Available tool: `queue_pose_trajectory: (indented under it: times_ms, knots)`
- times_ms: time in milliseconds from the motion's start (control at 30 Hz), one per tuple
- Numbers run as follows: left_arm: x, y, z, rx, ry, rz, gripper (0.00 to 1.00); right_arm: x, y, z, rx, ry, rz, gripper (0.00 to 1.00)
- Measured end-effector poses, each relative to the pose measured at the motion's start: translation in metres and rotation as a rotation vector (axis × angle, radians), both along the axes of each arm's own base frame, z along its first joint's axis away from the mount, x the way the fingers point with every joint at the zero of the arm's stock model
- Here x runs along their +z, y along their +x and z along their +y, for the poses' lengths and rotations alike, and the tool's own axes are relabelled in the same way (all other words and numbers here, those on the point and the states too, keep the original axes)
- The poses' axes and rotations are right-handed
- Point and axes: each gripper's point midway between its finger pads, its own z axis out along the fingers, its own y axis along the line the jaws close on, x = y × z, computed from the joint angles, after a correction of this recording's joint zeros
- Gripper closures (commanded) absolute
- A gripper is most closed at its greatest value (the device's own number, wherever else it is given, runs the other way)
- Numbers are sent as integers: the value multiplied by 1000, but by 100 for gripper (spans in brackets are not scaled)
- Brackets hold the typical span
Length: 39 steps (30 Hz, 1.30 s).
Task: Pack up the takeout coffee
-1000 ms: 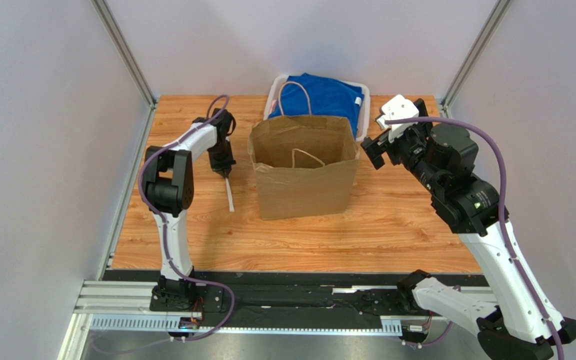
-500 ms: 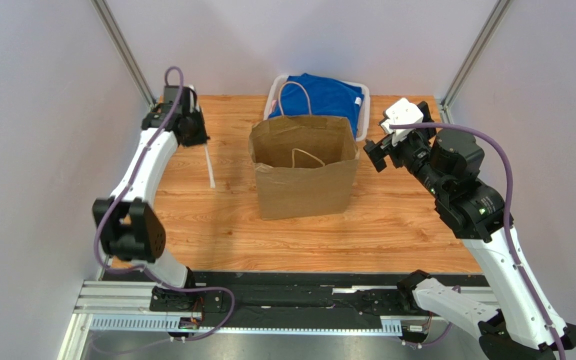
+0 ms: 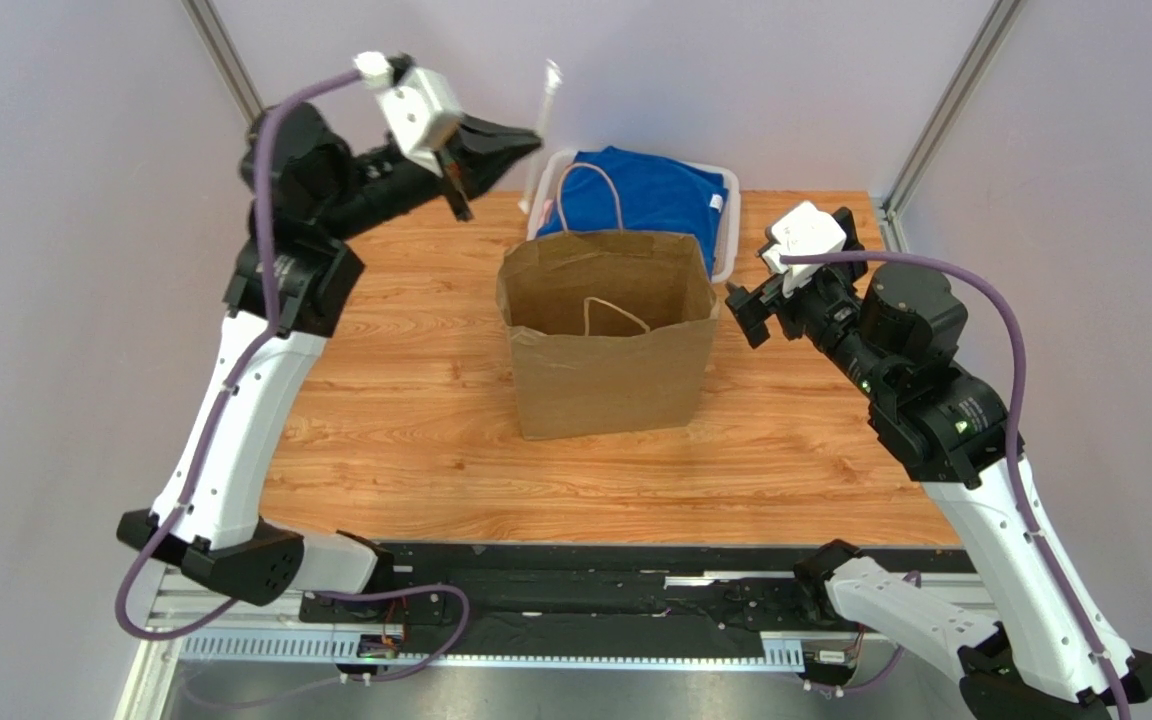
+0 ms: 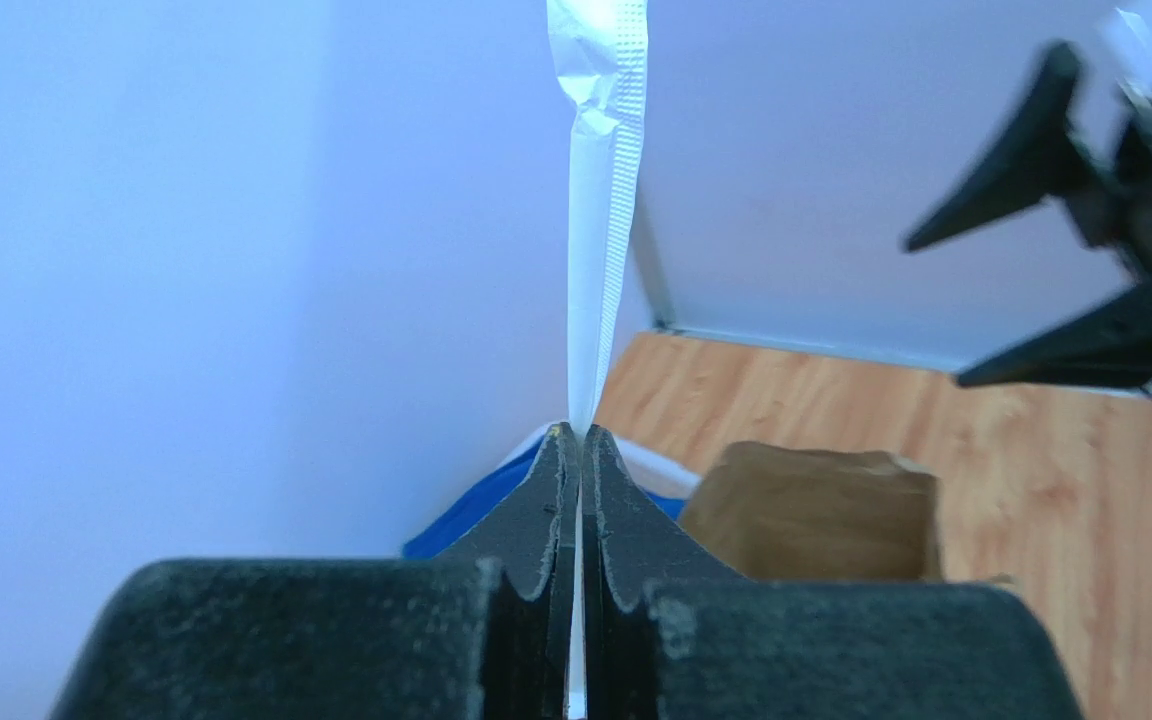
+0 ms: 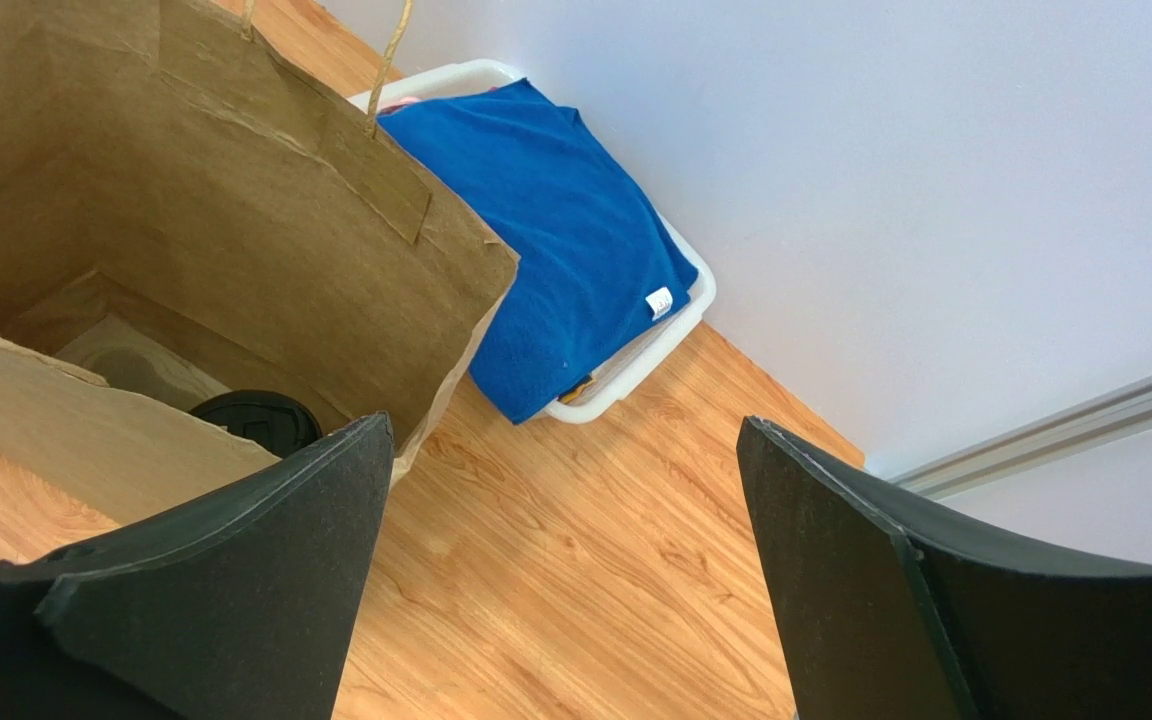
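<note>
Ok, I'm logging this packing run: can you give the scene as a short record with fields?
paper bag: upright, open
left end effector: shut on wrapped straw, raised above the table
right end effector: open, empty, beside bag's right edge
takeout coffee: inside bag, only its lid visible
behind bag: blue cloth in white bin

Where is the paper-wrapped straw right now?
In the top view, the straw is pinched upright in the left gripper, high above the table's far side, just left of the white bin behind the paper bag.
</note>
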Motion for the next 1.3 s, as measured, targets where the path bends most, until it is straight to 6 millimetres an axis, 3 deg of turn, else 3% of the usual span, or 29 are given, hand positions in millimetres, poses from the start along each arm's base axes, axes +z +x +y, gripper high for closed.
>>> queue_pose_trajectory:
  times_ms: [100, 167, 267, 400, 500, 533, 700, 733, 767, 867, 967, 1067, 1200, 1300]
  knots:
    - [-26, -12, -41, -135, 83, -13, 100, 1, -1, 1, 5, 7, -3, 8]
    - [-61, -14, -67, -213, 154, 30, 100, 3, -2, 1, 6, 13, -8, 8]
    - [-105, -5, -84, -255, 232, 111, 100, 5, -2, 0, 5, 17, -14, 7]
    - [-165, 0, -90, -268, 344, 234, 99, 6, -3, -2, 0, 18, -18, 7]
    - [-187, -6, -87, -271, 398, 298, 83, 7, -4, -4, -3, 20, -21, 7]
    - [-193, -9, -86, -270, 415, 316, 71, 7, -4, -4, -4, 21, -22, 7]
    - [-213, -11, -74, -223, 484, 378, 32, 7, -6, -6, -6, 25, -24, 6]
    - [-216, -11, -70, -202, 496, 395, 19, 7, -7, -6, -7, 27, -22, 6]
    - [-217, -10, -68, -188, 502, 401, 10, 7, -7, -6, -9, 29, -21, 5]
    - [-207, -9, -59, -136, 508, 413, 7, 6, -6, -8, -18, 40, -14, 4]
    - [-176, -4, -49, -73, 465, 393, 6, 2, -5, -12, -39, 62, 2, 4]
    - [-126, 5, -27, 11, 357, 368, 5, 2, -3, -21, -78, 90, 11, 3]
    - [-71, 29, 44, 214, 168, 401, 5, 4, 1, -46, -179, 167, 23, 2]
    - [-67, 40, 97, 359, 80, 474, 4, 6, 3, -71, -279, 226, 28, 1]
